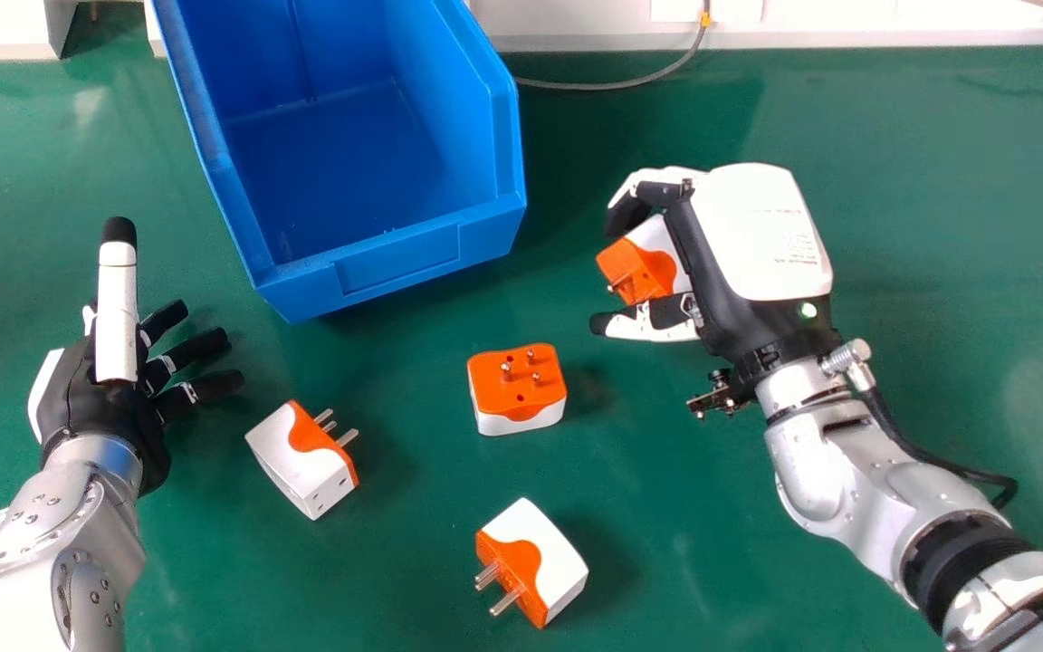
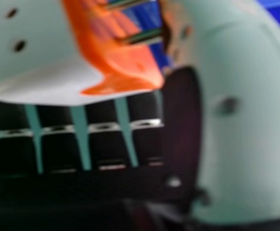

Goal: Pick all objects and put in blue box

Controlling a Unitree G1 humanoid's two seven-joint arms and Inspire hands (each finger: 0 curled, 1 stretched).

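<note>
Plug adapter (image 1: 637,272) in R hand (image 1: 761,235), blue box (image 1: 399,263) next

Pinched btwn thumb and fingers, just right of the box; prob. light, stiff, slightly slick. Best hold: white sides (image 2: 39,79), clear of metal prongs (image 2: 142,36), which could snag or bend. L hand (image 1: 100,389) idle, spread, at view's left. Middle adapter (image 1: 517,412), prongs up, needs side grip; same for left adapter (image 1: 282,453) and bottom adapter (image 1: 553,552) on table (image 1: 712,525).

You have four plugs (image 1: 517,380), one inside the right fingers (image 1: 626,215) and three outside, plus one box (image 1: 399,263) and one cable (image 1: 594,88).
</note>
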